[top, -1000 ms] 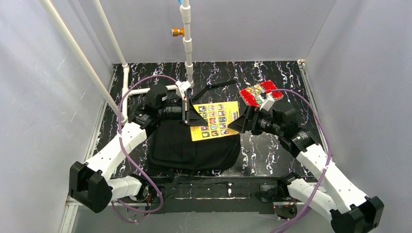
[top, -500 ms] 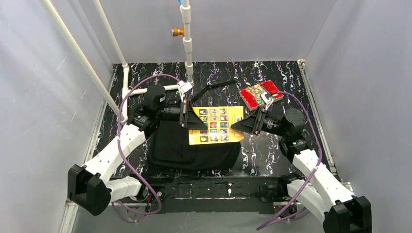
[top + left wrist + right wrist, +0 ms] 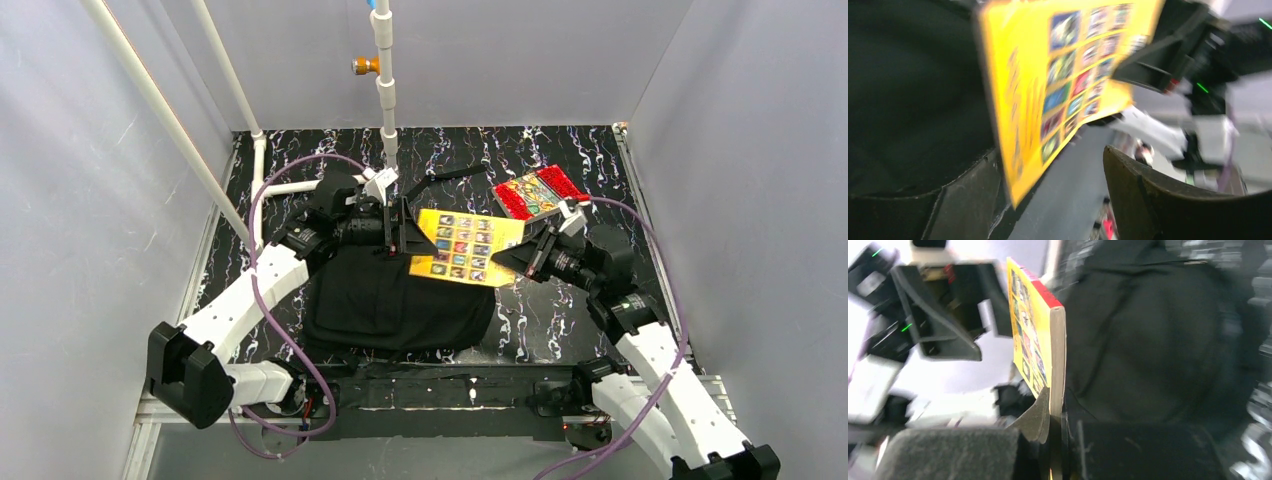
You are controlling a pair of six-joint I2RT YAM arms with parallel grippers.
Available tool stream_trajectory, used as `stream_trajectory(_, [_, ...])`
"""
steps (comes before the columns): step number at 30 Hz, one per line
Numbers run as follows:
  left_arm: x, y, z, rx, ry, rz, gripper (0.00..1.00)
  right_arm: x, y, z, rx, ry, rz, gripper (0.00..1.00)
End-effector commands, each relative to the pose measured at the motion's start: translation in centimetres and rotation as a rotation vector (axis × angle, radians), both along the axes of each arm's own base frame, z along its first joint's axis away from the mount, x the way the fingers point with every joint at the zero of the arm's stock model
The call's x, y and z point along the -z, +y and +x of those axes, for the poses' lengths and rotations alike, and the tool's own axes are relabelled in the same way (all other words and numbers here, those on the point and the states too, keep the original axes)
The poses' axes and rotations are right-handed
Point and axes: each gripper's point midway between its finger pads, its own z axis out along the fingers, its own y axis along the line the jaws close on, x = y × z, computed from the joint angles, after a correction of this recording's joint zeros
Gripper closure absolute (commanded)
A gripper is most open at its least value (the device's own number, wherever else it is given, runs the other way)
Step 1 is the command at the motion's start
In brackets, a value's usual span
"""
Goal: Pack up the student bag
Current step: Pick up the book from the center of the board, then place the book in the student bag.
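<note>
We are in a lab test booth: plain grey walls, a white pipe frame, a black marbled tabletop.

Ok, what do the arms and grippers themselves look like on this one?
Both alike: the left arm and right arm have white shells over the long links and bulky black joints. A purple cable loops along each. The left gripper and right gripper are black, with broad wedge-shaped fingers. No markings I can make out.
</note>
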Motion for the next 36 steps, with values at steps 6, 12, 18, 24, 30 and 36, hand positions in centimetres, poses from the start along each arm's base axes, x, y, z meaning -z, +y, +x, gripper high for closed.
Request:
stream_trajectory(6, [7.4, 2.6, 1.8, -0.278, 0.130, 0.372, 0.24, -2.3, -16.3, 1.1, 0.812, -0.065, -0.541, 0.99])
stream_trajectory(12, [8.5, -0.6, -0.1, -0.173, -0.002, 0.552, 0.27, -3.4, -19.9, -0.5, 0.947, -0.088, -0.632, 0.99])
stream_trajectory(18, [11.4, -4.2, -1.9, -0.080, -0.206, 0.814, 0.26, -4.2, -19.7, -0.9, 0.939, -0.114, -0.596, 0.99])
stream_trajectory(24, [14.1, -7.7, -2.5, 0.012, -0.271, 0.967, 0.23, -5.6, -20.7, -1.6, 0.985, -0.167, -0.589, 0.99])
stream_trajectory(30, [16.6, -9.0, -1.3, 0.033, -0.313, 1.059, 0.25, -5.0, -20.5, -1.8, 0.965, -0.157, -0.598, 0.99])
stream_trajectory(36, [16.9, -7.7, 0.4, -0.005, -0.386, 1.162, 0.39, -4.1, -20.4, -2.2, 0.947, -0.145, -0.598, 0.99])
